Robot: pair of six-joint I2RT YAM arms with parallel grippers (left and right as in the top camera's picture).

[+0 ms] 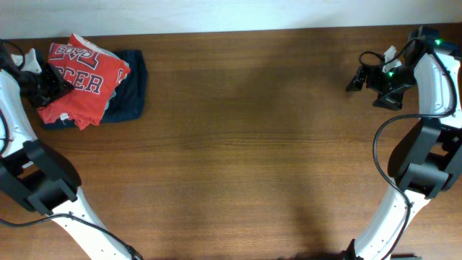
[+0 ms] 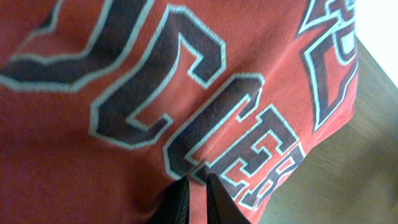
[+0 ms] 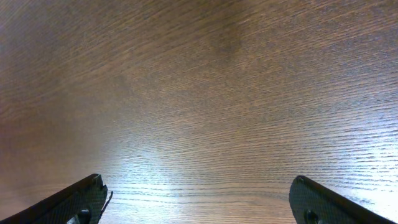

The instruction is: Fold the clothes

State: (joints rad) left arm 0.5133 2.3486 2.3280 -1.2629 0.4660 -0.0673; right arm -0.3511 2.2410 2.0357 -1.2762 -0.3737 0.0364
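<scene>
Our left gripper pinches the folded coral-red T-shirt atop a navy garment far left, our right gripper gapes empty far right; we judge this the step of straightening it on the stack.

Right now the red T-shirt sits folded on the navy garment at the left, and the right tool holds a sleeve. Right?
No. The right wrist view shows the right tool open over bare wooden table, holding nothing. The red T-shirt does sit folded on the navy garment at the left.
</scene>
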